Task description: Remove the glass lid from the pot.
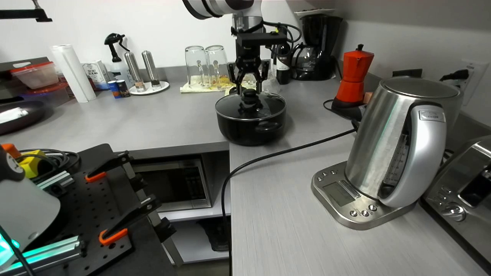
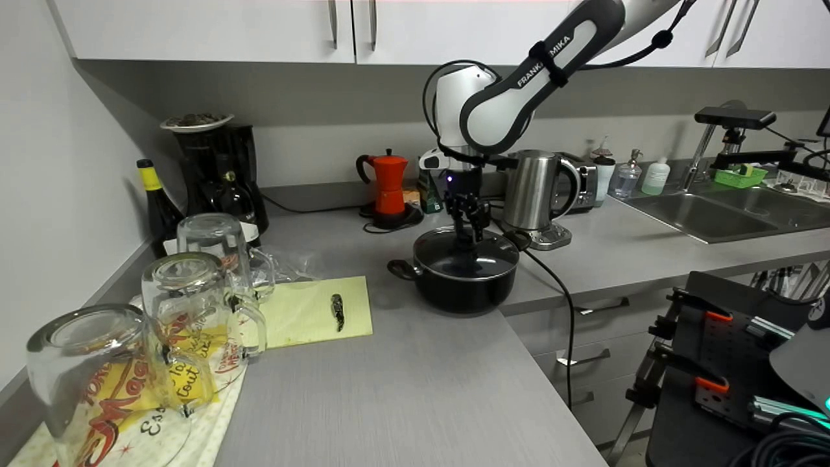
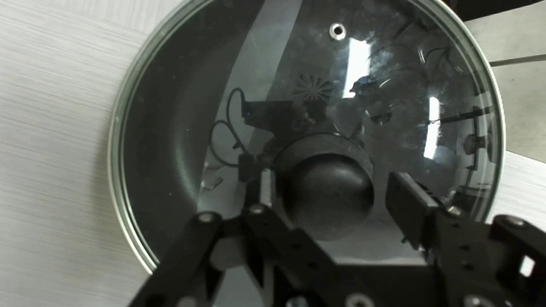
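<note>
The black pot (image 1: 245, 132) stands on the counter corner, and it also shows in an exterior view (image 2: 463, 292). The glass lid (image 1: 271, 108) lies on the pot, level, in both exterior views (image 2: 436, 254). In the wrist view the lid (image 3: 170, 106) fills most of the picture, with its black knob (image 3: 328, 192) between the fingers. My gripper (image 1: 249, 90) is open and points straight down at the knob, with one finger on each side. In the wrist view the left finger is close to the knob and a gap shows at the right finger. I cannot tell whether the left finger touches.
A steel kettle (image 1: 368, 145) stands beside the pot, with a black cord (image 1: 276, 154) running past the pot. A red moka pot (image 2: 389, 188) stands behind. Glass mugs (image 2: 188, 305) and a yellow pad (image 2: 298, 324) lie to one side. The counter edge is close to the pot.
</note>
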